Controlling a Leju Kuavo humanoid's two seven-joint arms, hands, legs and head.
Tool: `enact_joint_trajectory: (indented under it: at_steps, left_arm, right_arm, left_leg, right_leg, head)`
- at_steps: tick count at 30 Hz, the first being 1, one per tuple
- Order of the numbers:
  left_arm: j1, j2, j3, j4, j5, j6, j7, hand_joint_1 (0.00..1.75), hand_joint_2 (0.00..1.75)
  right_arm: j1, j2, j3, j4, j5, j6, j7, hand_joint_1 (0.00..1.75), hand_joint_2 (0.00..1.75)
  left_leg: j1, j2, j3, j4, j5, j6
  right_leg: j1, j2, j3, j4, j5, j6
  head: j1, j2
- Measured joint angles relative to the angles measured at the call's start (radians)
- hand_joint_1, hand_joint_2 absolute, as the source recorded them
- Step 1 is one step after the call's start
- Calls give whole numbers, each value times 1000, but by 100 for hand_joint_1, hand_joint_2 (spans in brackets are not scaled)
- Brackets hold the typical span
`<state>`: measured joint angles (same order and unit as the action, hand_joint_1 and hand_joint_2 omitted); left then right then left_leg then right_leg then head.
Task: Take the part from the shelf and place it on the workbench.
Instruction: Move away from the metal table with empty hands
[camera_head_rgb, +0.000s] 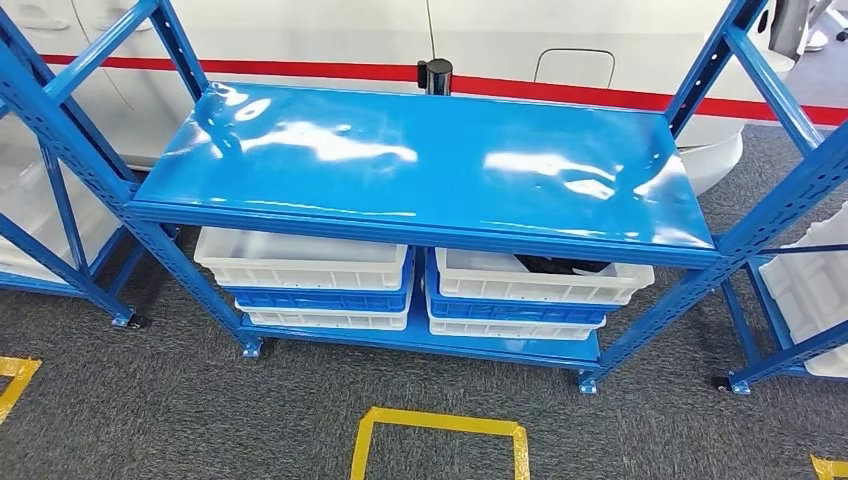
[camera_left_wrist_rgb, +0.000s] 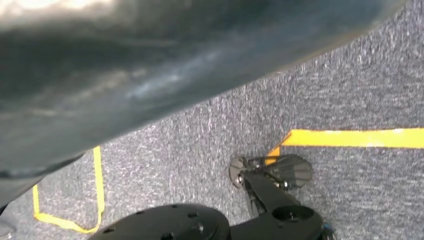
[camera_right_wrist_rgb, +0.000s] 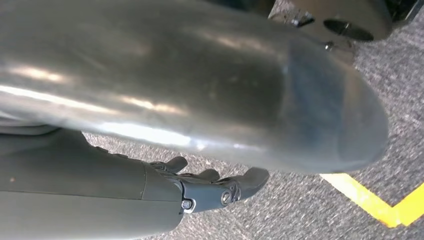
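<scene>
Right hand (camera_right_wrist_rgb: 210, 187) — dark grey fingers, small screws — under a silver arm.

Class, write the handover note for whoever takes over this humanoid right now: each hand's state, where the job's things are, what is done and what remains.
Left hand: state cannot be told from its wrist view.
Right hand: hangs over the grey carpet, dark fingers apart, holding nothing.
Blue metal shelf rack: directly ahead, glossy top board bare.
Lower level: stacked white and blue plastic bins; the top right white bin holds a dark part, mostly hidden.
Done: robot faces the rack; nothing picked.
Left: reach in, grip the part, carry it to the workbench.
</scene>
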<state>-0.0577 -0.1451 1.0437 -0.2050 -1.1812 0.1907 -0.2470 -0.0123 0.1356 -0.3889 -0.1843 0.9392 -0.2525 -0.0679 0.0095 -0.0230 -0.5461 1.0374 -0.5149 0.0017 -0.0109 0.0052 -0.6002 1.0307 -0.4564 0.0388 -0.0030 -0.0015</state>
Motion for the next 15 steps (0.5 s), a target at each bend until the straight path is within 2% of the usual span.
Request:
enact_joint_trajectory:
  at_steps: [2,3,4,6,7,8,9,11,12,13,15]
  left_arm:
    - [0,0,0,0,-1,0,0,0,0]
    - [0,1,0,-1,-1,0,0,0,0]
    - [0,1,0,-1,-1,0,0,0,0]
    - [1,1,0,-1,-1,0,1,0,0]
    - [1,2,0,-1,-1,0,1,0,0]
    - [2,2,0,-1,-1,0,1,0,0]
    - [3,2,0,-1,-2,0,2,0,0]
    - [3,3,0,0,-2,0,2,0,0]
    - [2,4,0,0,-2,0,2,0,0]
    - [1,3,0,0,-2,0,2,0,0]
    - [1,3,0,0,-3,0,2,0,0]
  right_arm:
    - [1,0,0,0,0,0,0,0,0]
    - [1,0,0,0,0,0,0,0,0]
    - [1,1,-1,0,0,0,0,0,0]
    - [1,2,-1,0,0,0,0,0,0]
    - [1,2,-1,0,0,0,0,0,0]
    - [1,2,-1,0,0,0,0,0,0]
    - [2,2,-1,0,0,0,0,0,0]
    - [4,3,-1,0,0,0,0,0,0]
    - [4,4,-1,0,1,0,0,0,0]
    - [3,4,-1,0,2,0,0,0,0]
    - [1,4,-1,0,3,0,0,0,0]
  left_leg:
    - [3,5,2,13,-9,-10]
    - [4,8,-9,45,-25,-14]
    - [4,12,-33,96,-49,-16]
    - [5,14,-106,223,-98,-21]
    - [6,14,-134,262,-103,-23]
    - [8,15,-146,266,-87,-26]
    - [11,16,-140,234,-53,-28]
    - [18,18,-91,109,25,-31]
    - [18,18,-69,59,45,-29]
    - [17,17,-55,28,53,-25]
    - [11,14,-51,17,47,-11]
  right_leg:
    - [-7,1,13,-10,3,-14]
    - [-12,0,22,-15,3,-21]
    - [-13,0,29,-17,0,-28]
    - [-10,-2,41,-17,-9,-39]
    - [-10,-2,47,-17,-14,-41]
    - [-10,0,54,-17,-19,-41]
    - [-10,2,62,-16,-25,-39]
    - [-10,5,78,-15,-40,-29]
    - [-8,5,83,-15,-48,-22]
    - [-5,6,86,-15,-54,-16]
    - [-4,6,88,-20,-60,-5]
  head:
    - [-1,0]
    - [-2,0]
    - [-3,0]
    - [-4,0]
    - [-4,0]
    - [-4,0]
    - [-4,0]
    - [-5,0]
    - [-5,0]
    - [-5,0]
    - [-4,0]
